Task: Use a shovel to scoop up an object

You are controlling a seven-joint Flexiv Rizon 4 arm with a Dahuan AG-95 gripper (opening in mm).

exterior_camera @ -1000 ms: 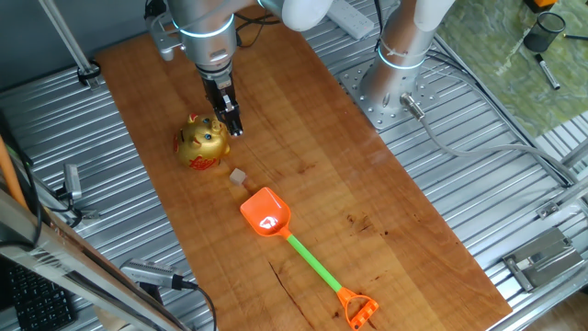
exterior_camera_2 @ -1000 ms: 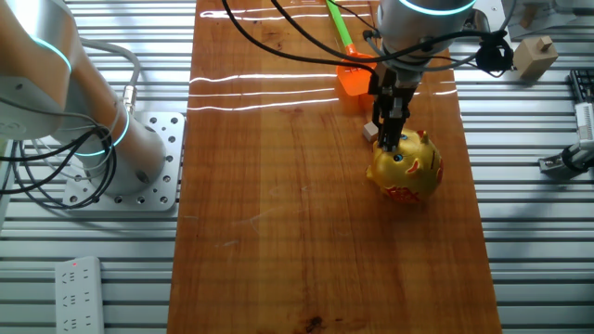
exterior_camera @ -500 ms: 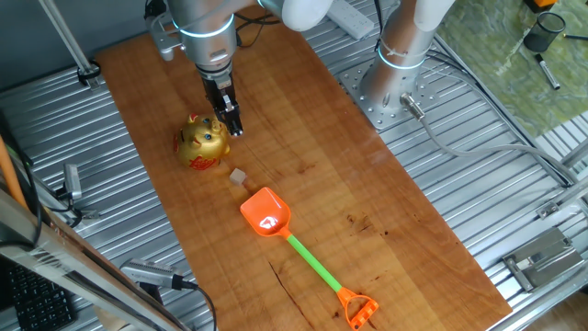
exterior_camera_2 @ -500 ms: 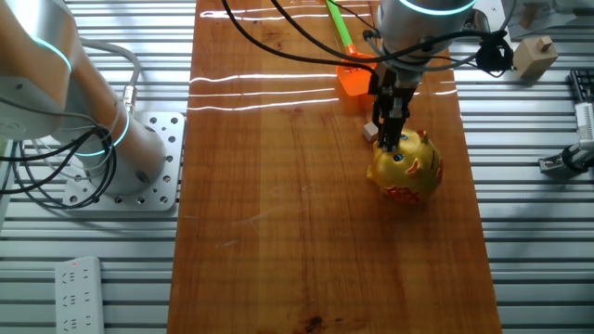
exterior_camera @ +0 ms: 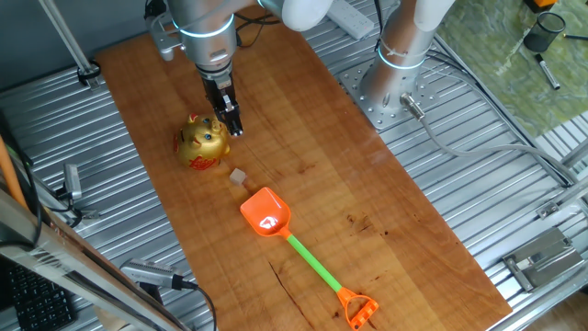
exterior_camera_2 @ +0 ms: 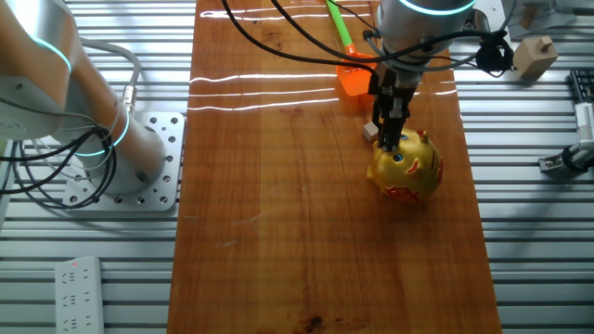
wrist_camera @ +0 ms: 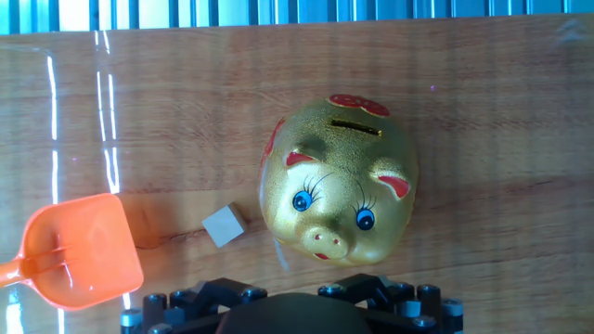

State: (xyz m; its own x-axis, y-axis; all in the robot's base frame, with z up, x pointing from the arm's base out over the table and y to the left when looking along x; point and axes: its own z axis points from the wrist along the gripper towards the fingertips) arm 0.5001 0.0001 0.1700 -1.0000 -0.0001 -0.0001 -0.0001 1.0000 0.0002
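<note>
The shovel (exterior_camera: 266,214) lies flat on the wooden table (exterior_camera: 303,101), its orange blade toward the arm, green shaft and orange loop end toward the near right edge. Its blade also shows in the other fixed view (exterior_camera_2: 353,79) and the hand view (wrist_camera: 79,252). The tiny tan cube (exterior_camera: 238,176) lies between the blade and a golden piggy bank; it also shows in the other fixed view (exterior_camera_2: 370,133) and the hand view (wrist_camera: 224,225). My gripper (exterior_camera: 234,129) hangs just beside the piggy bank's top, fingers together, holding nothing. It is well away from the shovel.
The golden piggy bank (exterior_camera: 203,142) with red marks stands on the table just left of the gripper and close to the cube. The arm's base (exterior_camera: 395,83) is bolted beside the table. Ribbed metal surfaces surround the wooden board.
</note>
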